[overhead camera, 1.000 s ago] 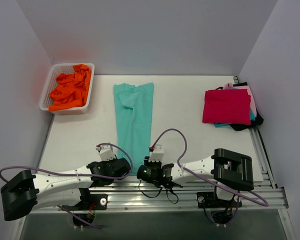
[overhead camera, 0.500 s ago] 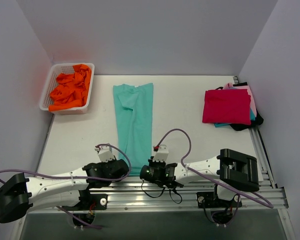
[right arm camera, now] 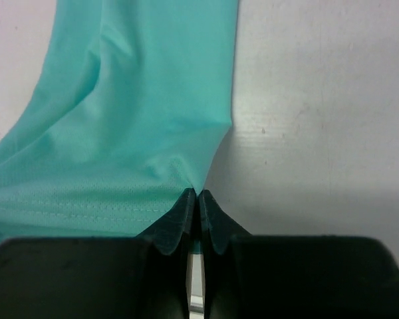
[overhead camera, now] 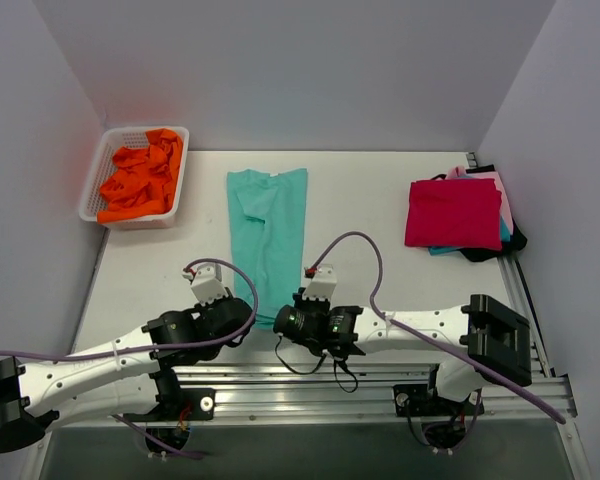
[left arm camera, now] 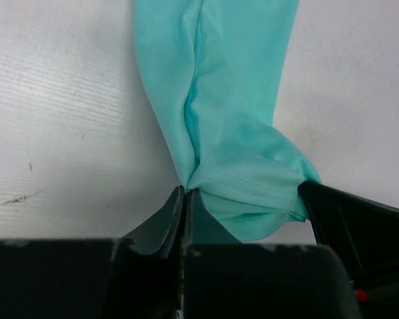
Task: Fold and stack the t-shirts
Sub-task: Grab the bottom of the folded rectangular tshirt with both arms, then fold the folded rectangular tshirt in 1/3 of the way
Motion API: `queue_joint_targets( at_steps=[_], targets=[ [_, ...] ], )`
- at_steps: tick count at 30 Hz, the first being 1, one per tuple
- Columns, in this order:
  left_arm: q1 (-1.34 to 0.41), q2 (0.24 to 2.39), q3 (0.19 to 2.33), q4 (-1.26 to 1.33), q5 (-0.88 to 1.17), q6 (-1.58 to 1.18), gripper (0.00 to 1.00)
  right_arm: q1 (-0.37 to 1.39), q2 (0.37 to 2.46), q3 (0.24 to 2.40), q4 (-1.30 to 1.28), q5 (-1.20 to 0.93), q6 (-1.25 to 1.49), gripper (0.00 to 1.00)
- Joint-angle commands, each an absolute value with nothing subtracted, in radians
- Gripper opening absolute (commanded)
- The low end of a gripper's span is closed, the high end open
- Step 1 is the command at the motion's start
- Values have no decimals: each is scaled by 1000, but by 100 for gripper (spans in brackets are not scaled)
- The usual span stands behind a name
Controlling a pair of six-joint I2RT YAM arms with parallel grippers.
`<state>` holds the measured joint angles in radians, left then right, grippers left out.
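A teal t-shirt [overhead camera: 268, 235], folded lengthwise into a long strip, lies in the middle of the white table [overhead camera: 380, 270]. My left gripper [overhead camera: 238, 315] is shut on its near left hem corner; the left wrist view shows the teal t-shirt [left arm camera: 219, 119] pinched at my left gripper [left arm camera: 186, 193]. My right gripper [overhead camera: 285, 322] is shut on the near right hem corner; the right wrist view shows the teal t-shirt [right arm camera: 139, 119] pinched at my right gripper [right arm camera: 197, 195]. The near hem is stretched between the two grippers. A stack of folded shirts [overhead camera: 458, 213], magenta on top, lies at the right.
A white basket [overhead camera: 98, 175] holding crumpled orange shirts [overhead camera: 140, 180] stands at the back left. The grey walls close in the table on three sides. The metal rail [overhead camera: 380, 385] runs along the near edge.
Both grippers have moved away from the near edge, towards the far side of the table, carrying the shirt's near hem with them. The strip now looks shorter.
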<state>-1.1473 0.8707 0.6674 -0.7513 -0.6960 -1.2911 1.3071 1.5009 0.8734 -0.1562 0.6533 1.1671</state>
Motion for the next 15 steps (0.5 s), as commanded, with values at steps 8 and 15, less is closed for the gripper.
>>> queue_joint_targets(
  at_steps=[8, 15],
  targets=[
    [-1000, 975, 816, -658, -733, -1073, 2, 1123, 1520, 1063, -210, 710, 899, 0],
    [-798, 1106, 871, -456, -666, -925, 2, 1020, 1632, 1204, -195, 669, 813, 0]
  ],
)
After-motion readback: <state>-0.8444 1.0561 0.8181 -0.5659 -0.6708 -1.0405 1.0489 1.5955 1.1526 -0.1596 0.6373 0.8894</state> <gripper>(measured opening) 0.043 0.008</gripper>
